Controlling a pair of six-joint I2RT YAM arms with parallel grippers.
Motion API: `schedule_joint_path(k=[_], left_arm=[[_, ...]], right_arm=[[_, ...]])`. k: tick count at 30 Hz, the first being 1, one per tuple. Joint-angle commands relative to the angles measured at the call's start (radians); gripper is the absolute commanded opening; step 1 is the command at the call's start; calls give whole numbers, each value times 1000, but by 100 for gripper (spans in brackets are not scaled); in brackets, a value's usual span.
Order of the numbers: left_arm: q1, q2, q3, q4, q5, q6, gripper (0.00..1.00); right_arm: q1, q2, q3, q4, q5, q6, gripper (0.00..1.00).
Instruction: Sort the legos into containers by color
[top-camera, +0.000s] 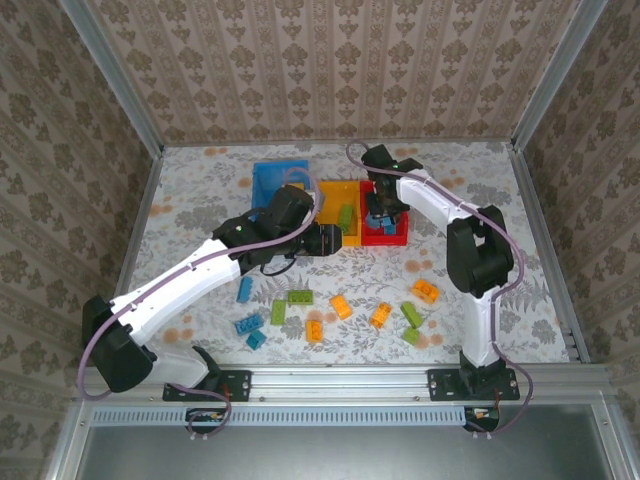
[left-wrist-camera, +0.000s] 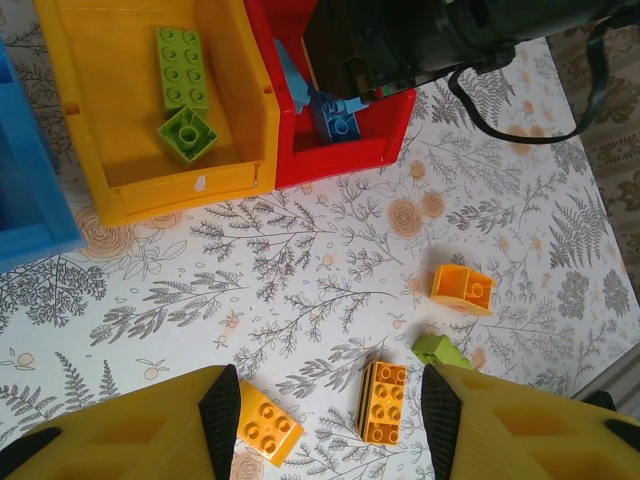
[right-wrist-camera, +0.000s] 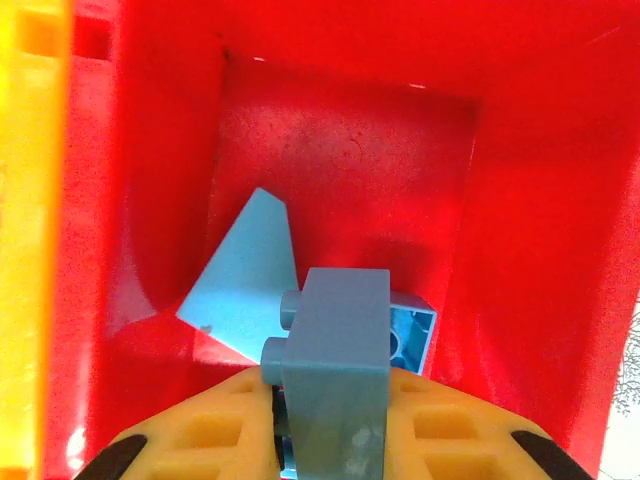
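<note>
yellow bin (left-wrist-camera: 180, 190): two green bricks (left-wrist-camera: 182, 65) | red bin (left-wrist-camera: 340, 160): right gripper (right-wrist-camera: 330, 405) inside, grasping blue brick (right-wrist-camera: 335, 340) | left gripper (left-wrist-camera: 330, 415): released, over bench (left-wrist-camera: 330, 260)

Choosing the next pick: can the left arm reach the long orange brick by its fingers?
Probably yes: the left gripper is open and the orange brick lies uncovered on the table between its fingers.

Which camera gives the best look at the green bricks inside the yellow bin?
Left wrist view: the long lime green brick and the small square green brick lie sharp, studs countable, in the yellow bin. Top external shows them as a small green patch. Right wrist catches a strip of that bin's wall.
</note>
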Motion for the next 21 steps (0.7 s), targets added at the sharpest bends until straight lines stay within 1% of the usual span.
schedule_joint_path(k=[1, 11, 15, 18, 21], left_arm=[[-7, -5, 29, 5, -16, 22, 53], [-8, -3, 28, 4, -17, 22, 53], [-8, -1, 30, -1, -18, 23, 53], [-7, 1, 30, -7, -19, 25, 53], [-8, -1, 29, -22, -23, 33, 53]], right_arm=[[-17, 31, 79, 13, -7, 29, 15], [-55, 126, 177, 17, -51, 35, 15], [-61, 166, 225, 1, -95, 34, 18], [-60, 175, 240, -8, -113, 38, 24], [-60, 151, 229, -10, -113, 47, 37]])
